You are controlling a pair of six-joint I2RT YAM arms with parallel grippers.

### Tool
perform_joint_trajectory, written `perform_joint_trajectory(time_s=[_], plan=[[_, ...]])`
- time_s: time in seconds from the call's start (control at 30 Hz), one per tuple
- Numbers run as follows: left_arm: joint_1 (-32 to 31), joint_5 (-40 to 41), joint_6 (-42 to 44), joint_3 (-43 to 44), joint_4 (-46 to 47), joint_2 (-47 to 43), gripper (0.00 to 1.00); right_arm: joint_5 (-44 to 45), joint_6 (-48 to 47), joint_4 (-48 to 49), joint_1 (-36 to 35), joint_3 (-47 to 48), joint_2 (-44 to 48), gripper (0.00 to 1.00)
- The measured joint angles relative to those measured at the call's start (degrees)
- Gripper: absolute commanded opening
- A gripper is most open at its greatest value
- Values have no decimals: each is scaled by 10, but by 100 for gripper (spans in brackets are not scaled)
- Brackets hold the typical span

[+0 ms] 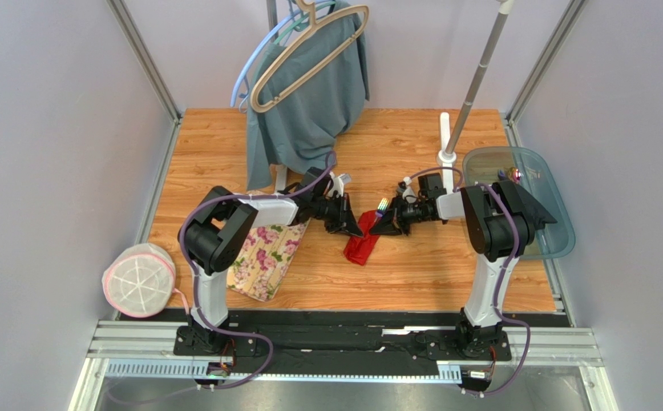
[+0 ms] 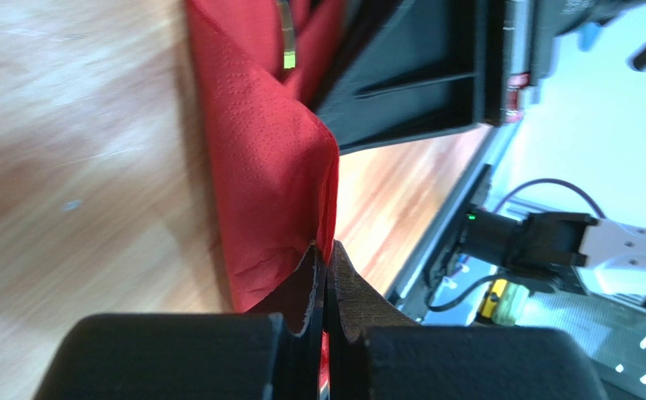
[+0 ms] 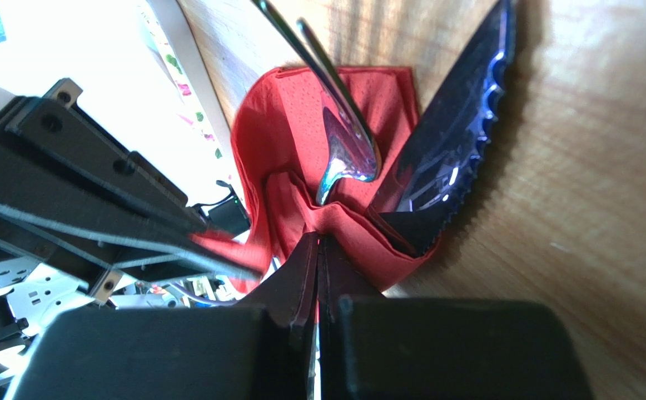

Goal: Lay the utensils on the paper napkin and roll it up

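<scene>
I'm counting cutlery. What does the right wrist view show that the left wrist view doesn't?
Only right wrist: a blue serrated knife and a shiny fork in the paper napkin, plus a strip of floral cloth. Only left wrist: a yellowish sliver, probably a utensil. Both: the napkin on the wooden table, pinched by the shut right gripper in one, the shut left gripper in the other.

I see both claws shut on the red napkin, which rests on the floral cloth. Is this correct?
No. The left claw and the right claw are shut on the red napkin, but it rests on the wooden table, apart from the floral cloth; the top view shows this.
</scene>
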State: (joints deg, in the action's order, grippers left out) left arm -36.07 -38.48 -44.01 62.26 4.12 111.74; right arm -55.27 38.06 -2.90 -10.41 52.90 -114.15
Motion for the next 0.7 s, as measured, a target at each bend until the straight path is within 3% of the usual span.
perform_joint_trajectory(time_s=[0.7], plan=[[-37,-63,-88,-35,177,15,1,1,0,-2,0,2,-1,0]])
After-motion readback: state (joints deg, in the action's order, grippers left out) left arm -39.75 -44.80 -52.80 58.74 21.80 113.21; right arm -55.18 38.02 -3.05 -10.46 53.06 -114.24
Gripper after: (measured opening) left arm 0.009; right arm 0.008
